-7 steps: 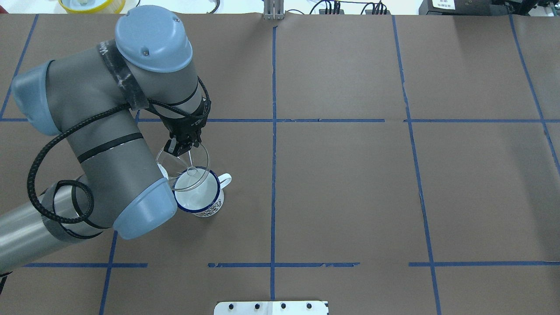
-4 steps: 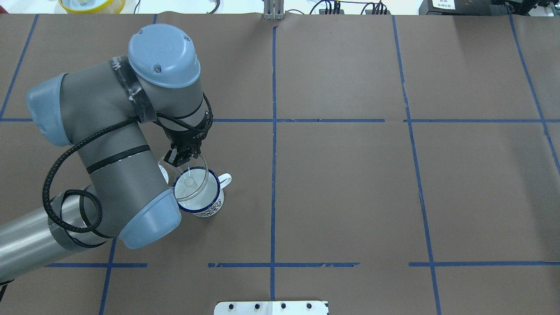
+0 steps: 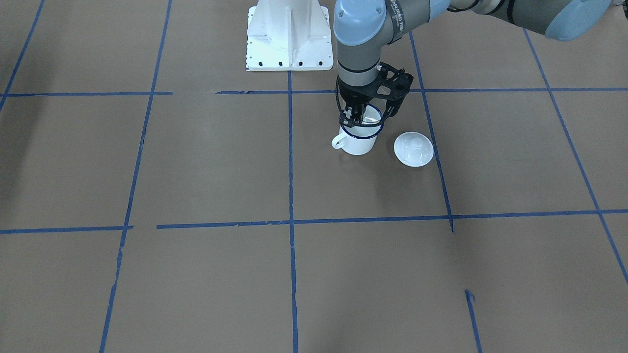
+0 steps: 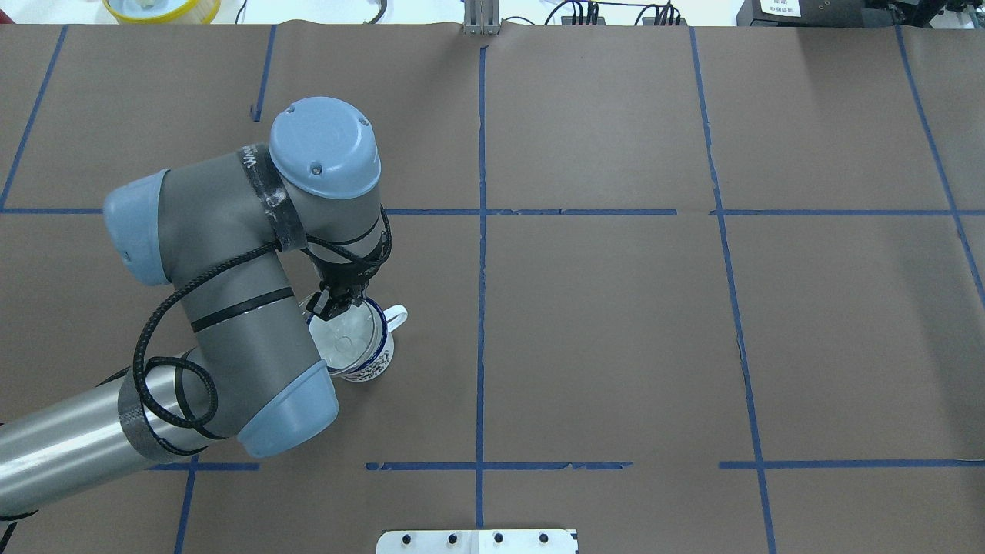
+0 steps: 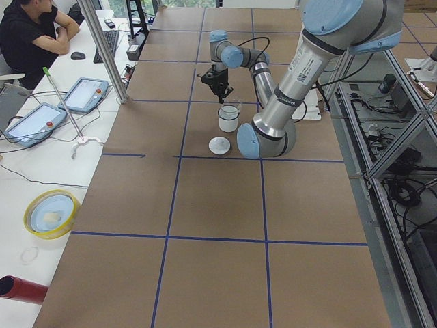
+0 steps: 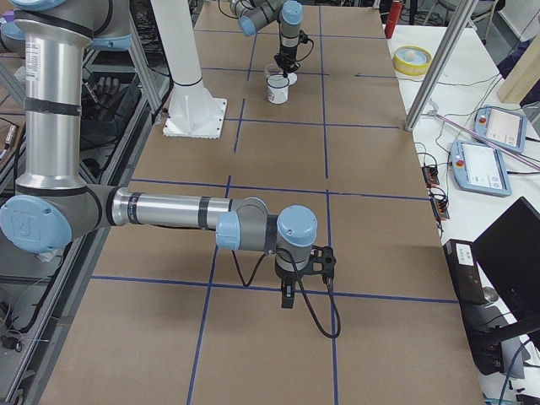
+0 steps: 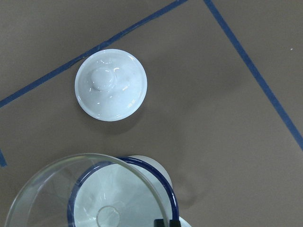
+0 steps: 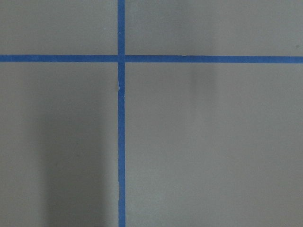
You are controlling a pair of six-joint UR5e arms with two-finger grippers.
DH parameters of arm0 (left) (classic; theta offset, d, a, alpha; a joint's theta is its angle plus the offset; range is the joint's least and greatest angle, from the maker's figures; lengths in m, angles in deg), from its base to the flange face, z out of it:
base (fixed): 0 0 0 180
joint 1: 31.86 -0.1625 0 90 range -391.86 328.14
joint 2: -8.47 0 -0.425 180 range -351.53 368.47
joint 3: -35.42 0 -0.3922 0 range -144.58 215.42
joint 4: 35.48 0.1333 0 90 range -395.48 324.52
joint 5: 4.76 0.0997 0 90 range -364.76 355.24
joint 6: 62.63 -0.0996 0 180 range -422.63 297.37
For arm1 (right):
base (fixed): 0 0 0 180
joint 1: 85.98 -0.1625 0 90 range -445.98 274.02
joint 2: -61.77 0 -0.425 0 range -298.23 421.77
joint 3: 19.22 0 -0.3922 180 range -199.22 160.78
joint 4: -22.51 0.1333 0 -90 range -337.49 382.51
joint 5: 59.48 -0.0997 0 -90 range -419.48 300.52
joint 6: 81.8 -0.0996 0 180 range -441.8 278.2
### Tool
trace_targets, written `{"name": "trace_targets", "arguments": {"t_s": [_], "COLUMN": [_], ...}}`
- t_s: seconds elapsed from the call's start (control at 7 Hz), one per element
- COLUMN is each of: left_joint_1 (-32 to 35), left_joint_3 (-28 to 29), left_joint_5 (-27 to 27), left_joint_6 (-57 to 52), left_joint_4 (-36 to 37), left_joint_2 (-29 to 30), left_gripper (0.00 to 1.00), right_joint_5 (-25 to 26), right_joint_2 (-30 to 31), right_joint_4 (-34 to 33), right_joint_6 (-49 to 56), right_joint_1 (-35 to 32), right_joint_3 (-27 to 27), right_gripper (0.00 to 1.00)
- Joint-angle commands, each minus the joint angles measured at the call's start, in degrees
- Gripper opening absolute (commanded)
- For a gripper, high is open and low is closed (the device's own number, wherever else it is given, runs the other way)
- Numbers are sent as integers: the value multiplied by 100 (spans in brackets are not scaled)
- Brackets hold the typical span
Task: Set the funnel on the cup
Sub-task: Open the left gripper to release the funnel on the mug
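The white enamel cup (image 4: pixel 375 362) with a dark blue rim stands left of the table's middle; it also shows in the front view (image 3: pixel 359 143), the left view (image 5: pixel 228 120) and the right view (image 6: pixel 278 90). My left gripper (image 4: pixel 335 305) is shut on the rim of the clear funnel (image 4: pixel 345 338). It holds the funnel roughly level over the cup's mouth, the spout inside the rim circle. In the left wrist view the funnel (image 7: pixel 61 198) overlaps the cup's blue rim (image 7: pixel 156 173). Whether it rests on the cup I cannot tell. My right gripper (image 6: pixel 288 297) points down far from the cup; it is open.
A round white knobbed lid (image 3: pixel 413 149) lies on the table beside the cup, also in the left wrist view (image 7: pixel 111 85). The white robot base (image 3: pixel 289 34) is behind the cup in the front view. A yellow bowl (image 5: pixel 51 213) and an operator (image 5: pixel 31 34) are beyond the table's edge.
My left arm has swung towards the cup and lowered. The funnel went from tilted beside the cup's far rim to level over its mouth.
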Motion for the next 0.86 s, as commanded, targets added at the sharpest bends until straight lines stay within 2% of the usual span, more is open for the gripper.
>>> {"name": "trace_targets", "arguments": {"t_s": [0.0, 0.71], "left_joint_1": [-37, -37], "left_joint_3": [94, 234], "left_joint_5": [9, 132], "left_joint_6": [-11, -266], "left_joint_4": [-89, -177], "left_joint_2": [4, 39], "left_gripper": [0, 0], "right_joint_5": [0, 0], "right_joint_2": [0, 0], "right_joint_4": [0, 0], "right_joint_6": [0, 0], "right_joint_1": [0, 0], "right_joint_3": [-2, -2], "right_gripper": [100, 100]}}
